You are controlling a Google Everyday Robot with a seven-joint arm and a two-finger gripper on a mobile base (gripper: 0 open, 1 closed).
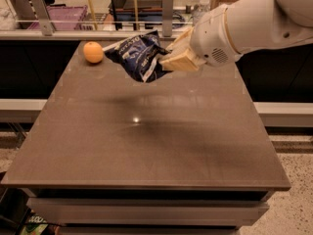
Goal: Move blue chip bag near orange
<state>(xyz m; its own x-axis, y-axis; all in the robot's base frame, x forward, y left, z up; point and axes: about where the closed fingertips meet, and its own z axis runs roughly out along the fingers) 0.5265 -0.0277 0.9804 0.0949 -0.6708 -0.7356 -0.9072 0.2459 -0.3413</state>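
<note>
The blue chip bag (138, 55) is a crinkly dark navy bag with white lettering, held in the air above the far part of the table. My gripper (168, 58) is shut on the bag's right side, its tan fingers (180, 61) pinching the foil. The orange (93, 52) is a small round fruit resting on the table's far left corner, just left of the bag with a small gap between them. My white arm reaches in from the upper right.
The brown table (146, 146) stretches toward the camera. A clear water bottle (201, 9) stands behind my arm at the far edge. A railing and shelves with a purple bin (58, 16) lie behind the table.
</note>
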